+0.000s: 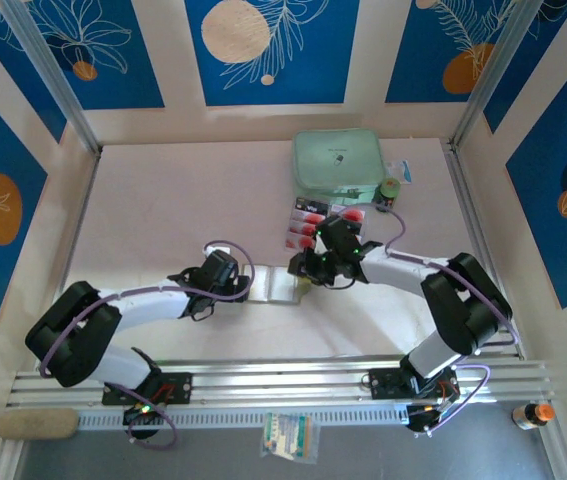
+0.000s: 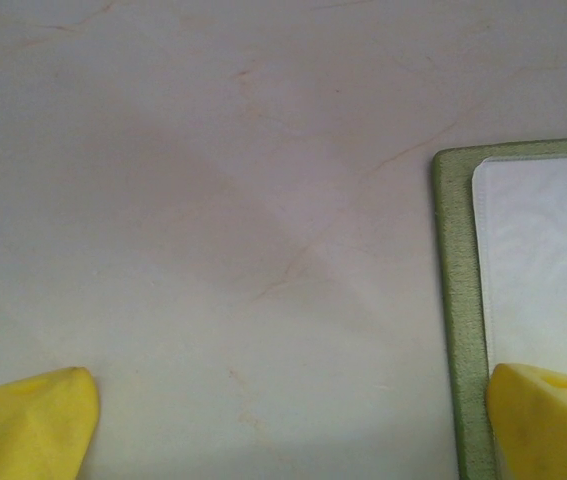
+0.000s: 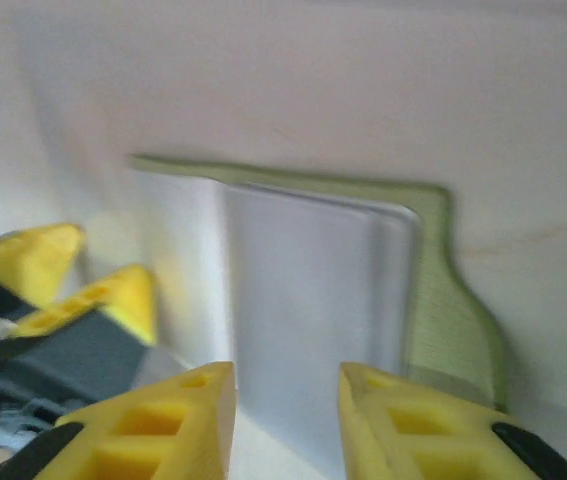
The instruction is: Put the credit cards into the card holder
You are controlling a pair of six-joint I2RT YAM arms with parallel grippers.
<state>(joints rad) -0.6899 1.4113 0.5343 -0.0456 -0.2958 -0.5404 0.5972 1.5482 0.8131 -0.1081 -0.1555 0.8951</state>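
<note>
Two arms meet over an open card holder point(image 1: 278, 285) at the near-centre of the white table point(image 1: 183, 200). The holder lies flat, pale lining up, with an olive-green rim round it. Its snap tab point(image 3: 458, 320) juts from the edge on the right of the R wrist view.

L gripper point(image 2: 288, 428) is released, jaws spread wide. One yellow fingertip sits over the holder's green border and the other is well clear on bare tabletop.

R gripper point(image 3: 285, 420) hangs low over the holder's opposite side. Its jaws are partly parted w/ nothing clamped between them, and the pale lining shows thru the gap.

The credit cards point(image 1: 308, 222) lie in a fanned row, pale faces w/ red round marks. They sit between the holder and a mint-green case point(image 1: 338, 163) farther back, apart from the holder. The R arm's wrist crosses the row's near-right corner and hides part of it.

No card shows in the holder's pockets, though the R wrist view is blurred. The case is shut, contents unseen.

A small jar point(image 1: 390, 189) stands just beside the case, on its right. Blue leaf-print panels point(image 1: 263, 40) wall the table on three sides.

Below the aluminium rail point(image 1: 293, 380) that carries both bases lie a beige sponge point(image 1: 35, 423), a printed packet point(image 1: 288, 437) and a small orange bottle point(image 1: 533, 413). All are well away from the work.
</note>
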